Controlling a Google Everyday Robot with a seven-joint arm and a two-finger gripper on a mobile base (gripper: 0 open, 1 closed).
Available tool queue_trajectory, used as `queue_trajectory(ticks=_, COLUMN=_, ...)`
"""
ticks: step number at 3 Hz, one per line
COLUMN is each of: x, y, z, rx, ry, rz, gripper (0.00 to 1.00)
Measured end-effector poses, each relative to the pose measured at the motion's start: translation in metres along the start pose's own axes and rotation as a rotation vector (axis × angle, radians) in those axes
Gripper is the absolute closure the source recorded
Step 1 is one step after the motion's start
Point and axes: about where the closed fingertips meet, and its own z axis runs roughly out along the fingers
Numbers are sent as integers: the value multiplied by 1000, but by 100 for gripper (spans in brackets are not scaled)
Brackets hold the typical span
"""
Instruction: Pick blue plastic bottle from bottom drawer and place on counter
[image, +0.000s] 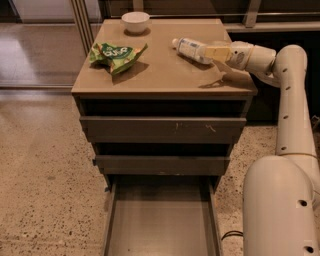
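The blue plastic bottle (192, 49) lies on its side on the counter (160, 75), white cap pointing left and back, base toward the right edge. My gripper (218, 52) is at the bottle's base end, just above the counter's right rear part, and overlaps that end. The bottom drawer (160, 225) is pulled out below, and its flat floor holds nothing that I can see.
A green snack bag (116, 54) lies on the counter's left side. A white bowl (135, 21) stands at the back left. The two upper drawers (162, 130) are nearly shut. My white arm (292, 110) runs down the cabinet's right side.
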Motion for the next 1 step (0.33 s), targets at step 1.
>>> queue_trajectory(ticks=1, x=0, y=0, z=0, rx=0, ry=0, rz=0, gripper=0)
